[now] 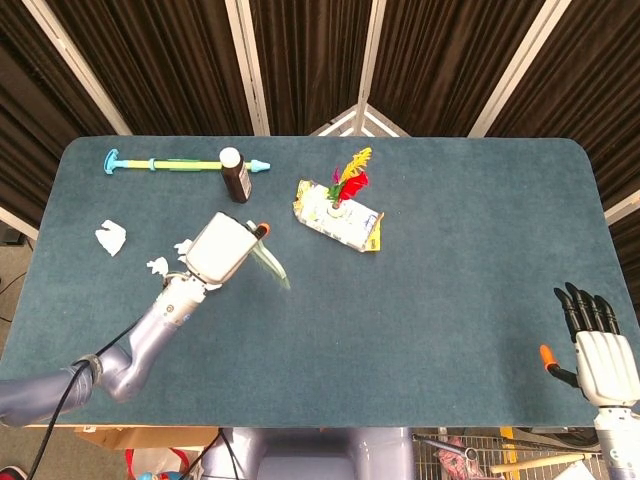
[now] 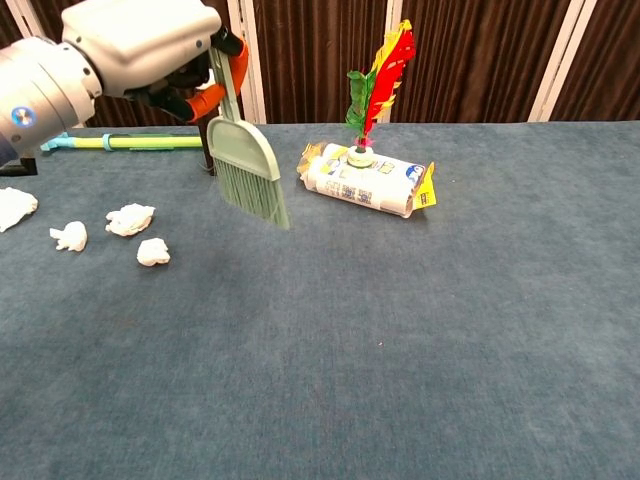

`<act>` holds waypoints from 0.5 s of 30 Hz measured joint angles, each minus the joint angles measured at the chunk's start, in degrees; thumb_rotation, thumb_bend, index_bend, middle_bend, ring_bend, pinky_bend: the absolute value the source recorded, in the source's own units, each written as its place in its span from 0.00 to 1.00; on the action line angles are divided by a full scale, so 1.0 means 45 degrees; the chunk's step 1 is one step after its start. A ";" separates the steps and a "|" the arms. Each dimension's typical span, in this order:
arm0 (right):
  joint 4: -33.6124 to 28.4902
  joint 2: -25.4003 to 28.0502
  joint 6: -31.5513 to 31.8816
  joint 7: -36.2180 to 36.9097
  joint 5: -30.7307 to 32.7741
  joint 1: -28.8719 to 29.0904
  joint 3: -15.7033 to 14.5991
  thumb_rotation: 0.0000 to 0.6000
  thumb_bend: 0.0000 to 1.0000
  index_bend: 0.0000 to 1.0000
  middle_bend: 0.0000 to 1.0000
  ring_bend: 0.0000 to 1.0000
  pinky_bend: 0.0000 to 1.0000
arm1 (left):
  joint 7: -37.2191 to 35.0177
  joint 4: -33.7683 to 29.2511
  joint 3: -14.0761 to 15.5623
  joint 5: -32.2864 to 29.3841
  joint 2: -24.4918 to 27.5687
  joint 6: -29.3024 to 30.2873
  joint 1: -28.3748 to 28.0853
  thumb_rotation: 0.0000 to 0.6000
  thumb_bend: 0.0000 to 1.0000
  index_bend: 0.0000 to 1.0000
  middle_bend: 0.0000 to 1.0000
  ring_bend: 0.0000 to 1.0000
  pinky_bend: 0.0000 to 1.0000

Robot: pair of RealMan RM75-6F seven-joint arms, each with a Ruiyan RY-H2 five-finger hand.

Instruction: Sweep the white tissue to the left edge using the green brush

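My left hand [image 1: 222,250] grips the handle of the green brush [image 1: 268,262] and holds it lifted above the table, bristles pointing down and right. In the chest view that hand [image 2: 140,50] is high at the upper left and the brush [image 2: 248,175] hangs edge-on, touching nothing. Several crumpled white tissues lie left of the brush: one [image 2: 153,251] nearest, one [image 2: 131,219], one [image 2: 70,236], and a larger one [image 1: 111,237] near the left edge. My right hand [image 1: 600,350] hovers open at the near right corner, fingers straight.
A brown bottle [image 1: 236,175] and a blue, yellow and green rod [image 1: 185,163] lie at the back left. A wrapped white package [image 1: 338,218] with a red and yellow feather shuttlecock [image 2: 378,80] on it sits at the centre back.
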 measured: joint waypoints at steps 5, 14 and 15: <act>0.0021 -0.0017 -0.0031 -0.0015 0.0091 0.0000 0.0025 1.00 0.38 0.00 0.00 0.00 0.00 | -0.1864 0.2957 0.0598 0.1203 -0.0815 0.0582 -0.0167 1.00 0.69 0.77 1.00 1.00 1.00; -0.0015 -0.0043 -0.0081 -0.0100 0.0199 0.0012 0.0058 1.00 0.38 0.00 0.00 0.00 0.00 | -0.4235 0.5837 0.1379 0.1809 -0.2341 0.1119 0.0206 1.00 0.69 0.77 1.00 1.00 1.00; -0.0016 -0.0049 -0.0074 -0.0131 0.0192 0.0007 0.0052 1.00 0.38 0.00 0.00 0.00 0.00 | -0.4447 0.6063 0.1468 0.1841 -0.2443 0.1181 0.0318 1.00 0.69 0.77 1.00 1.00 1.00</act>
